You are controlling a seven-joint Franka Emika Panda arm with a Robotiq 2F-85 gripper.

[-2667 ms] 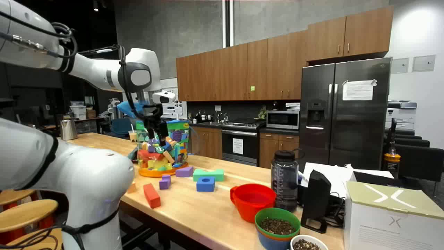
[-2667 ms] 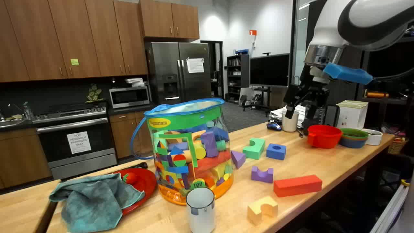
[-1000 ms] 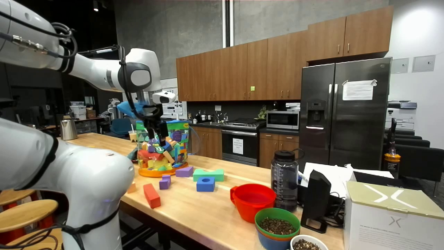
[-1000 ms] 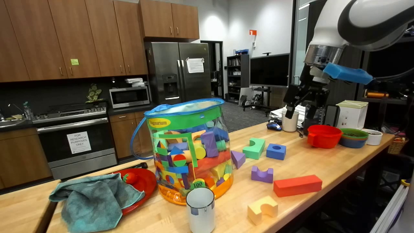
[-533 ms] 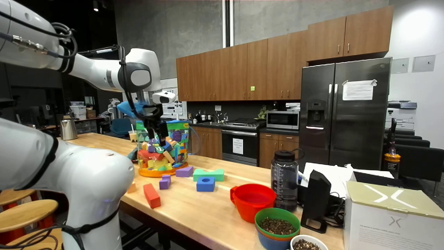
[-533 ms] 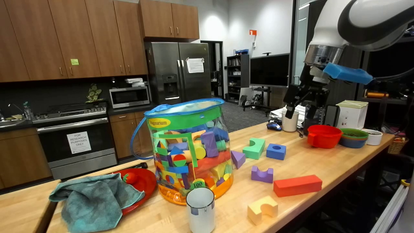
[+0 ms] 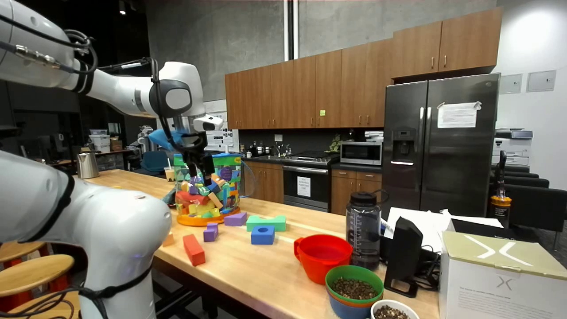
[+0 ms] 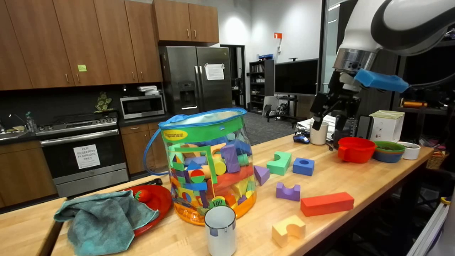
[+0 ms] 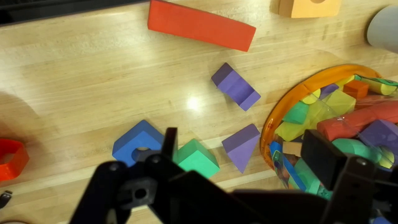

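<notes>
Currently, as we judge it, nothing is picked up. Taking the middle of the wrist view as our dial, we find these loose on the wooden table (image 9: pixel 77 71): the red block (image 9: pixel 200 26) at twelve o'clock, the tan block (image 9: pixel 311 11) between one and two, the purple arched block (image 9: pixel 236 87) at two, the purple triangular block (image 9: pixel 241 146) at four, the green block (image 9: pixel 198 160) at six and the blue block (image 9: pixel 133 138) at eight. All six lie outside the clear bag (image 8: pixel 213 129), which sits at three o'clock with many more blocks (image 8: pixel 231 158) already inside; lifting any of the six is a step not yet done. As for the tool, the gripper (image 8: pixel 329 123) hangs above the table, its fingers (image 9: pixel 321 155) spread wide apart, and we see nothing held between them; the purple triangular block shows below through that gap. We make out no contact either: a finger covers part of the bag in the wrist view, yet in an exterior view we see the gripper well apart from the bag.
</notes>
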